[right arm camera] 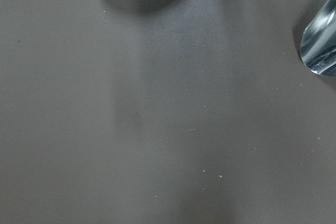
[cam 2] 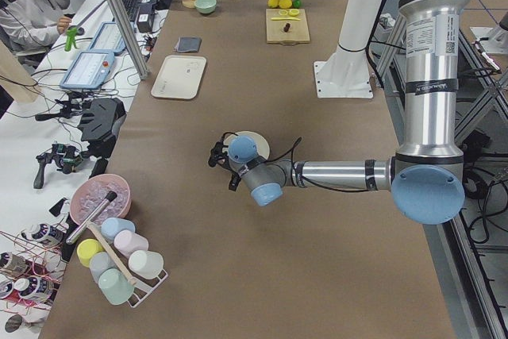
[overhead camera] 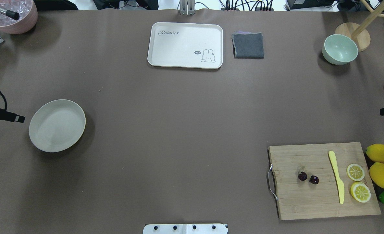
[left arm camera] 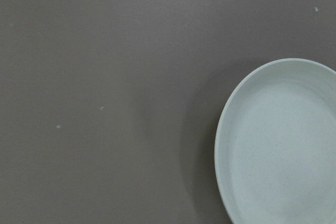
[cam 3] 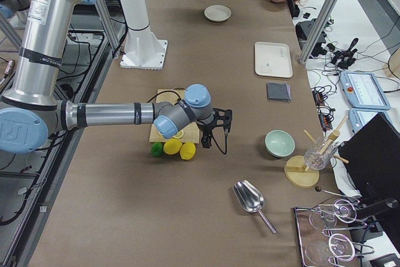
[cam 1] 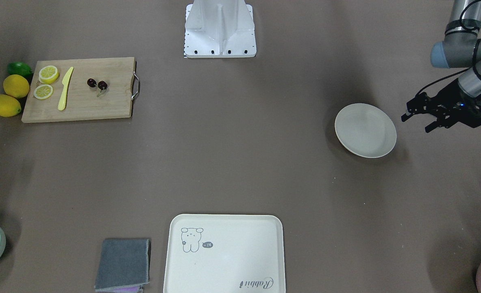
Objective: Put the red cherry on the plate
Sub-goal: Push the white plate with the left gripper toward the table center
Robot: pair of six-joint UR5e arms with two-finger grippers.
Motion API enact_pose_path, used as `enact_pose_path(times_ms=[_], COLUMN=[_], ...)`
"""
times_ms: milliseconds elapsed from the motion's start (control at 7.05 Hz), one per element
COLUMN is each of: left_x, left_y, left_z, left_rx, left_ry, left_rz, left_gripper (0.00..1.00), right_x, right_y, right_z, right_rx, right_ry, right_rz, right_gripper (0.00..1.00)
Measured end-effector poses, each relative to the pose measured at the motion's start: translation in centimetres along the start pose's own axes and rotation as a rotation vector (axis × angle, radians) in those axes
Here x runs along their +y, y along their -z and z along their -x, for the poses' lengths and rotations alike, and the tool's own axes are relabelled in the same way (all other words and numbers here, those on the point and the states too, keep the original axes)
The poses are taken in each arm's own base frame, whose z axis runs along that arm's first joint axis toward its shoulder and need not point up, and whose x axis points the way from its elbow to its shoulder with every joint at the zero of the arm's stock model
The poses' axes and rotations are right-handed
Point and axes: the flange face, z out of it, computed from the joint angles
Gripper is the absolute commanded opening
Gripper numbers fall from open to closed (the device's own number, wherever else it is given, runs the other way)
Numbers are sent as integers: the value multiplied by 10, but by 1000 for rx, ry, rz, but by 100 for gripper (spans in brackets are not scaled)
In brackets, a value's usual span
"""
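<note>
— Whereabouts of the red cherry [cam 1: 97, 84]?

— On the wooden cutting board [cam 1: 81, 106], between its metal handle [cam 1: 135, 86] and a yellow knife [cam 1: 65, 88]. Two small dark glossy fruits side by side, joined by thin pale stems.

— And the plate [cam 1: 365, 130]?

— Well apart from the board, across the brown table [cam 1: 240, 162] on the robot's left side. Round, shallow, off-white.

— State of the left gripper [cam 1: 416, 123]?

— Hanging just beside the plate, on the side away from the board. Fingers spread, nothing between them.

— The right gripper [cam 3: 215, 145]?

— Above bare table near the whole lemons [cam 1: 10, 95], pointing down. Only a sliver in the overhead view, but the right view shows its fingers spread.

— Anything else by the board?

— Two lemon slices [cam 1: 46, 82] past the knife. Off that end, the two lemons and a lime [cam 1: 19, 68] close together in a row.

— Farther off?

— Cream tray [cam 1: 224, 260] with a cartoon animal, a folded grey cloth [cam 1: 123, 263] just beside it, a mint-green bowl [overhead camera: 340, 49] near a corner.
</note>
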Motion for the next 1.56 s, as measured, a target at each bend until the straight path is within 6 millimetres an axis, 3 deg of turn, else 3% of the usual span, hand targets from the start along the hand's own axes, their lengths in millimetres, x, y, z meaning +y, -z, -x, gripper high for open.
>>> enact_pose_path(times_ms=[142,284,567,851,1418,1560], left_x=[-3,-3,-1,0,1,1], left_y=[-15,-23,-29,-31,-31,-31], left_z=[-12,-17,-17,-18,-16,-16], left_rx=[3,4,5,6,3,3], left_ry=[9,13,13,12,13,13], left_rz=[-2,1,8,10,12,12], left_gripper=[51,40,33,10,9,0], right_x=[2,3,3,4,3,3], right_y=[-3,-4,-5,-5,-5,-5], right_z=[5,8,9,10,10,9], right_rx=[-1,-1,-2,-3,-3,-2], right_ry=[0,1,2,3,4,4], right_rz=[-1,-1,0,0,-1,-1], right_gripper=[100,100,100,100,100,100])
